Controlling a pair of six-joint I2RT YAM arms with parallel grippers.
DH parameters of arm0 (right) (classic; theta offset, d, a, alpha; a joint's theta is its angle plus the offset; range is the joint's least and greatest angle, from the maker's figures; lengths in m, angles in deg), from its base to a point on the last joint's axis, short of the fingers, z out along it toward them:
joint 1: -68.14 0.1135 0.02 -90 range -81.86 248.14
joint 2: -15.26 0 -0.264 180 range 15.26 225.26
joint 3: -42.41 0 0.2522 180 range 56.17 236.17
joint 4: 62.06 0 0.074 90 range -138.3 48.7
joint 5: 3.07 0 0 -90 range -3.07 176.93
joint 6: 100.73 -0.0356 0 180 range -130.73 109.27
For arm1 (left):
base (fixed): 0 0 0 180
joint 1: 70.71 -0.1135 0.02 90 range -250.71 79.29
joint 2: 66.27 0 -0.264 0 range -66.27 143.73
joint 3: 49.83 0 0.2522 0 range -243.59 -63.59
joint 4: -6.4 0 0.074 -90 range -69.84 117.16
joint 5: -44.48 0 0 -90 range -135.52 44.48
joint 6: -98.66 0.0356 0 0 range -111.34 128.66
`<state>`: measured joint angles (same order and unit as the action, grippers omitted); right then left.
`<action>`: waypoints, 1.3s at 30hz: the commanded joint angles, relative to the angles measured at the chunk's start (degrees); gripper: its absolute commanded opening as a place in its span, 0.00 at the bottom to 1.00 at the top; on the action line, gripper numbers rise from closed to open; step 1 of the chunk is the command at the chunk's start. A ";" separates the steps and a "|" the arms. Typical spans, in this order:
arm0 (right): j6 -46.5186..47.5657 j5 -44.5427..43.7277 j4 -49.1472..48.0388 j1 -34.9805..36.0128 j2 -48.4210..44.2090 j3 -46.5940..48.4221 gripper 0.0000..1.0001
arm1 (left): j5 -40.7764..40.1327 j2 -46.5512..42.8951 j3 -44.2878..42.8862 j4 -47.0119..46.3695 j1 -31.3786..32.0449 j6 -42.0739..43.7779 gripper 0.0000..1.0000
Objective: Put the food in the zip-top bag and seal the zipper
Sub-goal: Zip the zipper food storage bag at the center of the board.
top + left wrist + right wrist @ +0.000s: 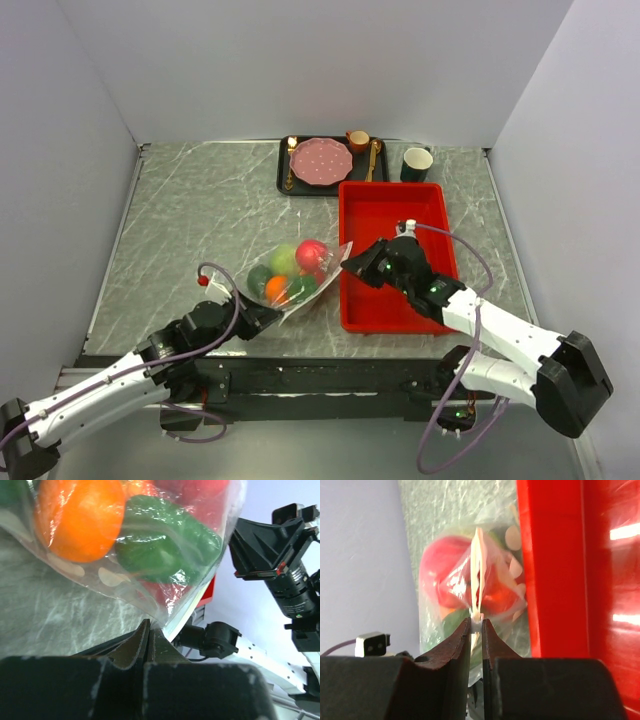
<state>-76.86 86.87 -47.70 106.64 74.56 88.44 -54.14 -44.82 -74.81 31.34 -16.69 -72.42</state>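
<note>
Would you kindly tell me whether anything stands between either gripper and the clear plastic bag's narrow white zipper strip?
Nothing visible does. The right gripper is shut on the narrow white zipper strip of the clear plastic bag, just beside the red plastic tray; the left gripper pinches the bag's opposite end.

Bright, even light from above; faint soft shadows on the table. White glare streaks on the red tray and crinkled bag. Blurred close up in wrist views.
</note>
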 commanded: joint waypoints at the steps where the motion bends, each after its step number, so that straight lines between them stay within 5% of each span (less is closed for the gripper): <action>1: 3.02 -0.74 -1.66 -2.46 1.86 4.11 0.00 | -3.07 -0.71 -1.70 4.81 -0.23 -0.48 0.01; 39: 13.30 9.81 -1.13 -11.69 13.72 13.69 0.00 | -4.47 2.46 -2.93 5.16 -0.23 3.82 0.01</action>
<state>-66.30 96.73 -47.33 96.43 86.83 98.56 -57.42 -42.87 -75.45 34.64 -16.69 -71.67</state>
